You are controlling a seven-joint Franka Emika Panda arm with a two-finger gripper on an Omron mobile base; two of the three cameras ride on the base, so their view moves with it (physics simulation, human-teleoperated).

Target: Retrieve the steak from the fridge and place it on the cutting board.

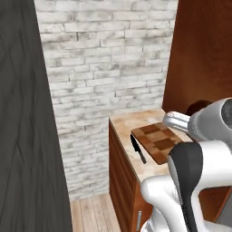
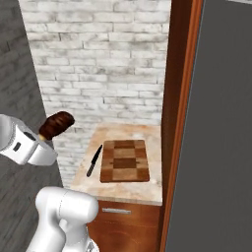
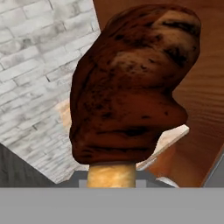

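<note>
- Left base view: the cutting board (image 1: pixel 158 140) lies flat on the pale stone tabletop (image 1: pixel 124 124), toward 3 o'clock of the picture. A black knife (image 1: pixel 138 148) lies on the tabletop just beside the board's 9 o'clock edge, parallel to it and not touching it as far as I can tell. The white arm rises from 5 o'clock and crosses in front of the board's near corner. The steak (image 1: pixel 197 107) peeps out as a dark rounded lump just above the arm, in front of a brown wooden panel (image 1: pixel 204 50). A white brick wall (image 1: pixel 104 68) fills the middle.
- Right base view: the steak (image 2: pixel 56 124) is held up in the air at 9 o'clock of the picture, at the end of the white hand, well clear of the tabletop (image 2: pixel 123 130). The gripper (image 2: pixel 46 136) is closed on the steak's lower end. The cutting board (image 2: pixel 124 160) sits at the middle of the tabletop, with the knife (image 2: pixel 94 161) at its 9 o'clock side, apart from it. The steak is up and toward 10 o'clock from the board, not over it. A dark grey slab (image 2: pixel 216 147) stands at 3 o'clock.
- Hand view: the steak (image 3: pixel 129 83) looms close, dark reddish-brown with a pale tan stub at its 6 o'clock end, where it is gripped. The fingertips themselves are hidden. The brick wall (image 3: pixel 39 65) lies behind at 9 o'clock.
</note>
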